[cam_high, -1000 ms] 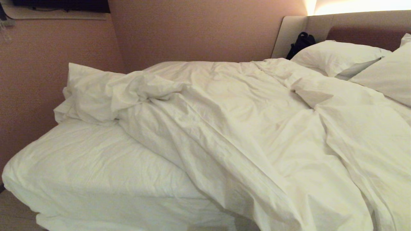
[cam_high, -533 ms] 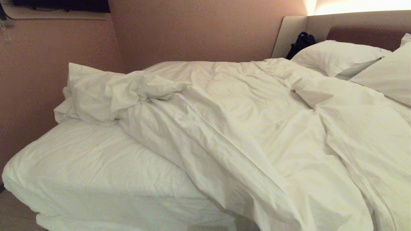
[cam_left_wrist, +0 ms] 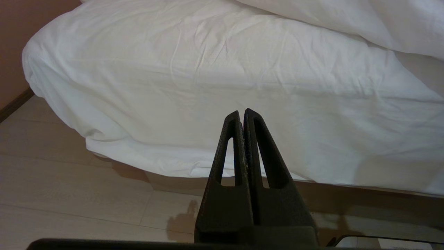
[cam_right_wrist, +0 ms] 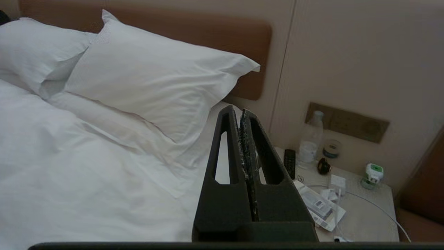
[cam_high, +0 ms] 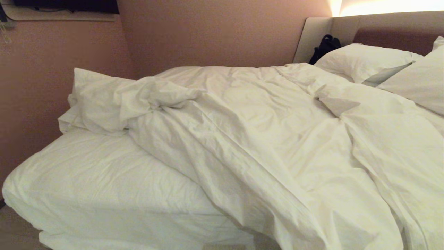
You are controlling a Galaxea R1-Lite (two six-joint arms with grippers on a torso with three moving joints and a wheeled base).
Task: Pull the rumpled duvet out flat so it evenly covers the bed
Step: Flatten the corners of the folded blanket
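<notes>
**Fingers pressed together, duvet still bunched**

Both grippers are closed on nothing: the left gripper (cam_left_wrist: pixel 242 114) hangs low before the bed (cam_left_wrist: pixel 173 180), the right gripper (cam_right_wrist: pixel 239 116) near the pillows (cam_right_wrist: pixel 149 86). Beyond, the duvet (cam_high: pixel 263 139) runs diagonally toward the headboard (cam_high: pixel 392 34), leaving the sheet (cam_high: pixel 104 180) bare; the left looks nearer that bare corner.
</notes>
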